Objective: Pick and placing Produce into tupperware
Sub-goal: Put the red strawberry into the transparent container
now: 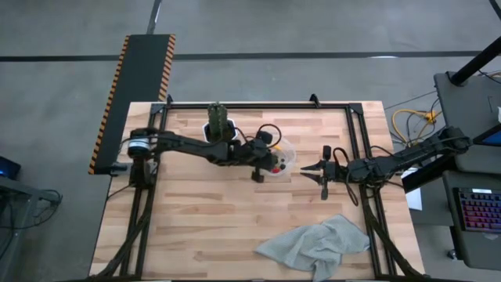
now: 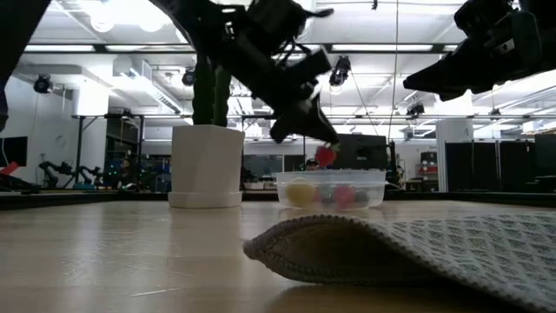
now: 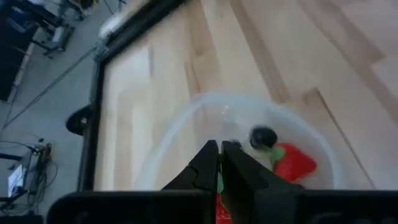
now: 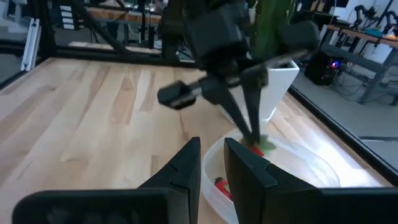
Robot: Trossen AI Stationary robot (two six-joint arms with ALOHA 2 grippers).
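Note:
The clear tupperware (image 1: pixel 286 160) sits at mid-table, right of the white plant pot. In the low view it holds a yellow piece (image 2: pixel 300 192) and pink-red pieces (image 2: pixel 345 195). The left wrist view shows a red strawberry (image 3: pixel 293 163) and a dark berry (image 3: pixel 262 135) lying on its floor. My left gripper (image 1: pixel 275 163) hangs over the tupperware, shut on another red strawberry (image 2: pixel 326 156). My right gripper (image 1: pixel 305 171) hovers just right of the tupperware, pointing at it, fingers a little apart (image 4: pixel 212 157) and holding nothing. My left gripper pinches the strawberry by its green leafy top (image 4: pixel 263 145) between its two fingertips (image 3: pixel 211 163), coming from above and slanting down. The red body (image 2: pixel 326 157) hangs below the fingertips, lifted clear, just above the tupperware's rim (image 2: pixel 330 174).
The white plant pot with a green cactus (image 1: pixel 218 125) stands at the far side, left of the tupperware (image 2: pixel 207 161). A grey cloth (image 1: pixel 317 243) lies crumpled near the table's near right edge (image 2: pixel 408 248). Black frame rails border the table.

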